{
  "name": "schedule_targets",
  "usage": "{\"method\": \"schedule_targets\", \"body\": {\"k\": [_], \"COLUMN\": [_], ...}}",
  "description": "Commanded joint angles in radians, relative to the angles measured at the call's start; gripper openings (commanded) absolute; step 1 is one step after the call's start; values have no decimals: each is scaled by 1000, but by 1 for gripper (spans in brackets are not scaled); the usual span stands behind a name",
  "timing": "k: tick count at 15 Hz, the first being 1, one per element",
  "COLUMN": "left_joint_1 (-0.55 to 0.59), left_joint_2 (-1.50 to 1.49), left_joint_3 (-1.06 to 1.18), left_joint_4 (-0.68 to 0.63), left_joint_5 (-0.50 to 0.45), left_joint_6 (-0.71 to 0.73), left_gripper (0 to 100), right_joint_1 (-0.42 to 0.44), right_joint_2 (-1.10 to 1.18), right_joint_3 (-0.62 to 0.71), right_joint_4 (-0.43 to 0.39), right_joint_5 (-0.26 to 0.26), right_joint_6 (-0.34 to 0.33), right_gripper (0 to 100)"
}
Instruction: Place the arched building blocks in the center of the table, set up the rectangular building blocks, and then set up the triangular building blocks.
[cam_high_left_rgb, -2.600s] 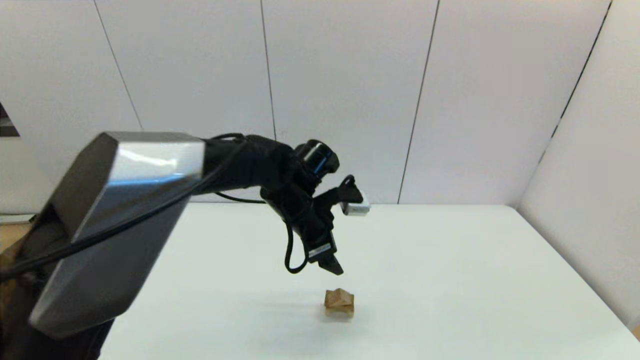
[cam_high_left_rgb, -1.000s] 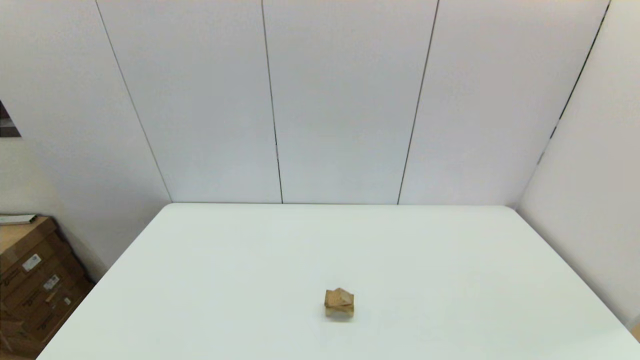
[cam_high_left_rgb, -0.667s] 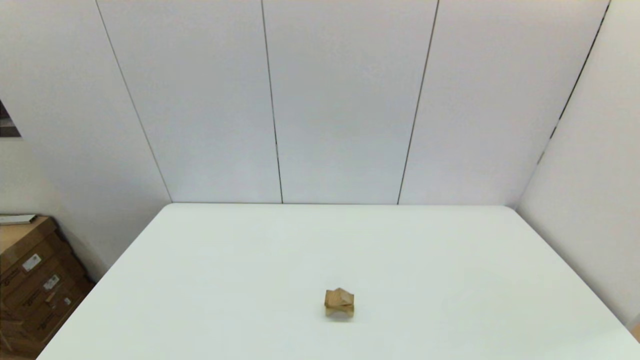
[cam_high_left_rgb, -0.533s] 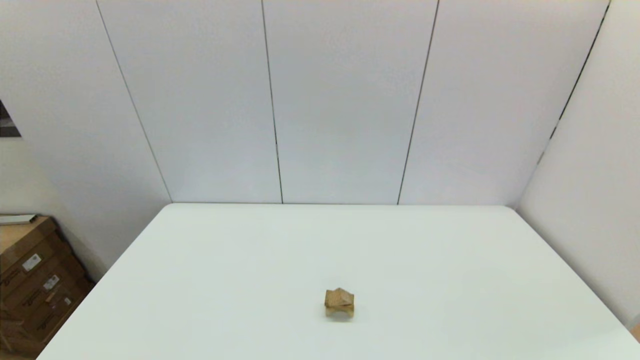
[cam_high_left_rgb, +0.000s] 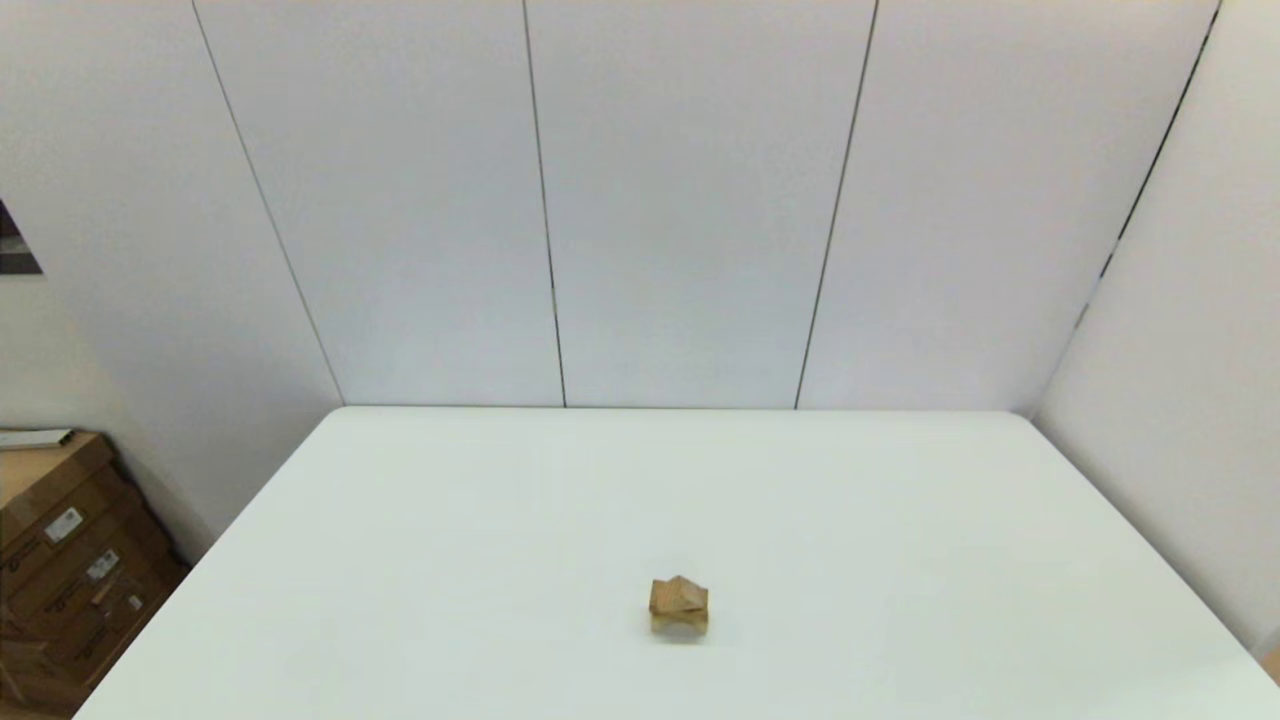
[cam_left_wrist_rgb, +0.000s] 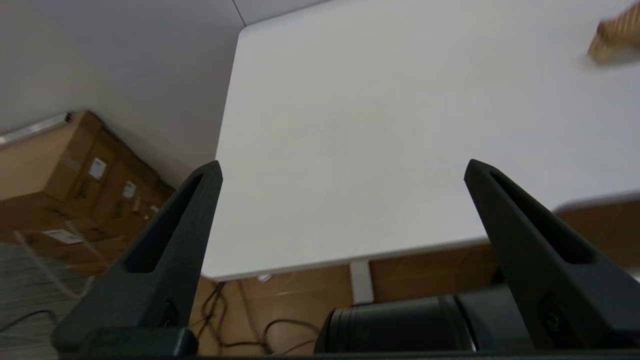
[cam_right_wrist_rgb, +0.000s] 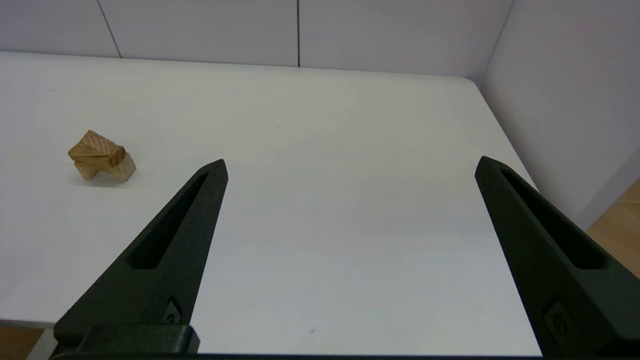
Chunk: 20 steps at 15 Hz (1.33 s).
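Stack looks finished, operator. In the head view, lower centre of the frame, the small light-wood arched block with its notch down (cam_high_left_rgb: 679, 622) sits on the large white smooth table (cam_high_left_rgb: 900, 560); the flat oblong light-brown rectangular block (cam_high_left_rgb: 672, 600) lies on it, and the little light-wood triangular wedge (cam_high_left_rgb: 688, 586) caps the pile. In the right wrist view the same pile sits at the left of the frame: arch (cam_right_wrist_rgb: 114, 168) at the bottom, rectangle (cam_right_wrist_rgb: 97, 155) skewed on top, wedge (cam_right_wrist_rgb: 94, 140) peaked above. The upper blocks look twisted off the arch's line, so I judge the build done but not neat. Nothing seems left, unless you want it squared.

Your left gripper (cam_left_wrist_rgb: 342, 167) is still moving, out off the table's near edge, jaws released and wide, nothing between them; the stack (cam_left_wrist_rgb: 614, 34) shows at the upper right of its frame. Your right gripper (cam_right_wrist_rgb: 350, 165) hangs over the table's near right side, jaws spread, empty.

Versus 2.6 s ago: the left arm that hovered just above the stack is gone from the head view. The stack has not shifted.
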Motion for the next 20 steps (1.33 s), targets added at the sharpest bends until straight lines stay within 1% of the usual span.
{"method": "schedule_targets", "body": {"k": [1,3,5,8,9,20], "left_joint_1": [0,0,0,2,2,0], "left_joint_2": [-25,-25,-25,-25,-25,-25], "left_joint_3": [220,339,404,450,473,473], "left_joint_4": [-226,-388,-517,-634,-690,-692], "left_joint_5": [-2,-2,-16,-17,-19,-16], "left_joint_6": [-78,-92,-117,-121,-118,-126], "left_gripper": [100,100,100,100,100,100], "right_joint_1": [0,0,0,0,0,0], "right_joint_2": [0,0,0,0,0,1], "right_joint_3": [-1,-1,-1,-1,-1,-1], "right_joint_4": [1,-1,-1,1,-1,-1], "right_joint_5": [0,0,0,0,0,0], "right_joint_6": [0,0,0,0,0,0], "right_gripper": [100,100,100,100,100,100]}}
